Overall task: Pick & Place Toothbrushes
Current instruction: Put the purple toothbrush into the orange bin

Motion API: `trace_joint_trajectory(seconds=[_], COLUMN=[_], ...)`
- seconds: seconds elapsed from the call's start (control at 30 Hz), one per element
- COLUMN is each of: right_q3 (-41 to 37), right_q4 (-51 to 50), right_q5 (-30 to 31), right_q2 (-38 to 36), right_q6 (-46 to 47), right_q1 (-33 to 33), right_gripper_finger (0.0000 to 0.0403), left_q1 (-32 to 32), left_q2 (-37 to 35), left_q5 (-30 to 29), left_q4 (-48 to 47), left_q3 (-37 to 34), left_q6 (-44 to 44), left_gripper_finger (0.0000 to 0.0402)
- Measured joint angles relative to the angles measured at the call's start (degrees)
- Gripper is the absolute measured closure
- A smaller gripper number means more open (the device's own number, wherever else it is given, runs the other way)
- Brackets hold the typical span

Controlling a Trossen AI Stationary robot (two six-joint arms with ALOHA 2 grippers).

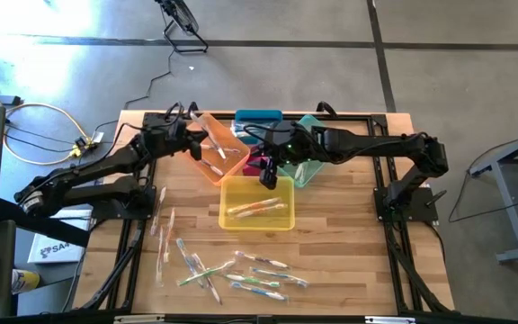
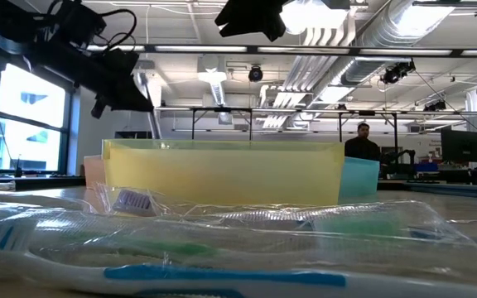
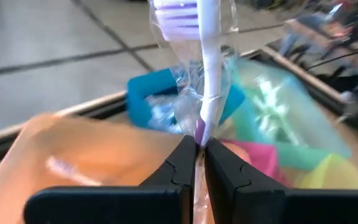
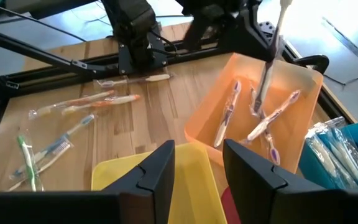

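My left gripper (image 3: pixel 199 152) hangs over the orange bin (image 1: pixel 218 151) at the table's far side, shut on a wrapped toothbrush (image 3: pixel 205 68) with purple bristles. More toothbrushes lie inside the orange bin (image 4: pixel 253 118). My right gripper (image 4: pixel 197 165) stands open over the far rim of the yellow bin (image 1: pixel 257 202), with nothing between its fingers. A couple of toothbrushes (image 1: pixel 254 209) lie on the yellow bin's floor. Several wrapped toothbrushes (image 1: pixel 232 270) lie loose on the table's near part. My left gripper pinches the toothbrush's handle (image 3: pixel 201 127) and its clear wrapper between the two fingertips, around the middle of the handle. The brush stands across the fingertips, bristle head (image 3: pixel 179 12) up and handle end down. It is lifted clear above the orange bin.
A blue bin (image 1: pixel 257 117), a green bin (image 1: pixel 311 135) and a pink bin (image 1: pixel 257 164) crowd around the orange and yellow ones. More loose toothbrushes (image 1: pixel 162 225) lie near the left arm's base. A person (image 2: pixel 363 145) stands far behind the table.
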Motion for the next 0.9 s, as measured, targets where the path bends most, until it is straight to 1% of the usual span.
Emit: trace_joint_trajectory(seconds=[0.17,0.3,0.63,0.9], right_q3=[0.0,0.0,0.0,0.0], right_q4=[0.0,0.0,0.0,0.0], right_q5=[0.0,0.0,0.0,0.0], right_q2=[0.0,0.0,0.0,0.0], right_q6=[-0.1,-0.1,-0.1,-0.1], right_q1=[0.0,0.0,0.0,0.0], right_gripper_finger=[0.0275,0.0275,0.0275,0.0275], left_q1=[-0.2,-0.2,-0.2,-0.2], left_q2=[0.0,1.4,9.4,13.9], left_q5=[-0.4,-0.4,-0.3,2.0], left_q4=[-3.1,-4.2,-3.9,-0.7], left_q3=[0.0,0.0,0.0,0.0], left_q6=[-0.5,-1.4,-5.0,-6.3], left_gripper_finger=[0.0386,0.0386,0.0386,0.0386])
